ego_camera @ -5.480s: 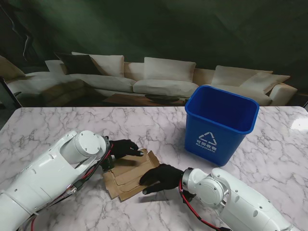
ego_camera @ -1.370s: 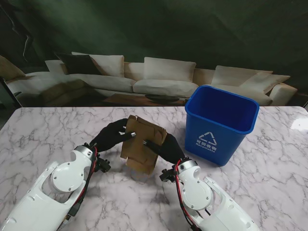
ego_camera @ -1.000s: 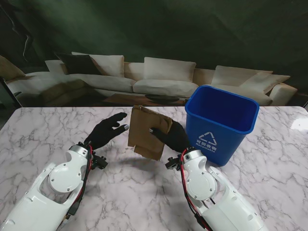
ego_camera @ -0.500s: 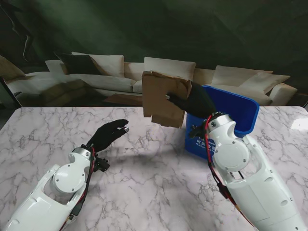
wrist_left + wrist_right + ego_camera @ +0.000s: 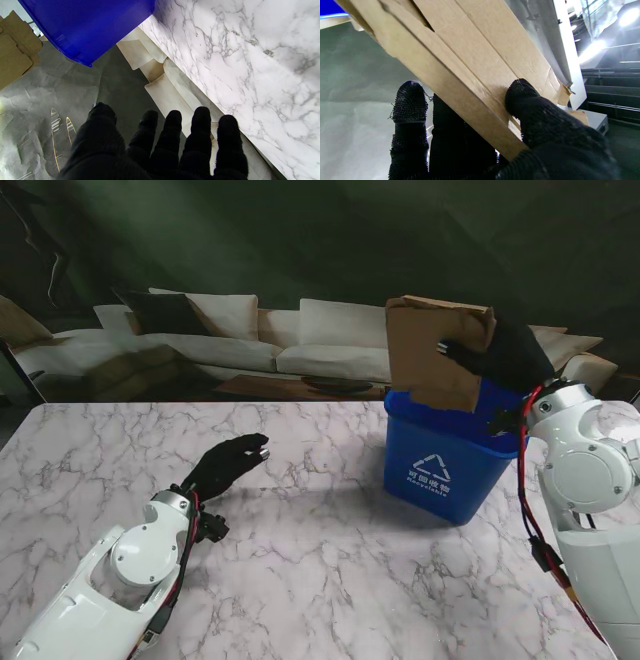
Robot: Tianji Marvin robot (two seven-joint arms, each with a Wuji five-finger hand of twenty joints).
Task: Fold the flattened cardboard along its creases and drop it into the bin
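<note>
the black-gloved right hand point(image 5: 510, 355) pinches the folded brown cardboard point(image 5: 435, 352) over the blue plastic bin point(image 5: 455, 442) by the marble table's far right edge; left hand point(image 5: 228, 463) hangs spread, holding nothing. next, i'd guess: loosen the fingers.

Cardboard point(image 5: 437, 352): plain brown. Bin point(image 5: 450, 448): blue, white recycling mark. Table point(image 5: 330, 580): white marble, grey veins. My hands point(image 5: 228, 463) point(image 5: 508, 355): black knit gloves. My arms point(image 5: 110, 580): white. Sofa point(image 5: 300, 340): cream.
</note>
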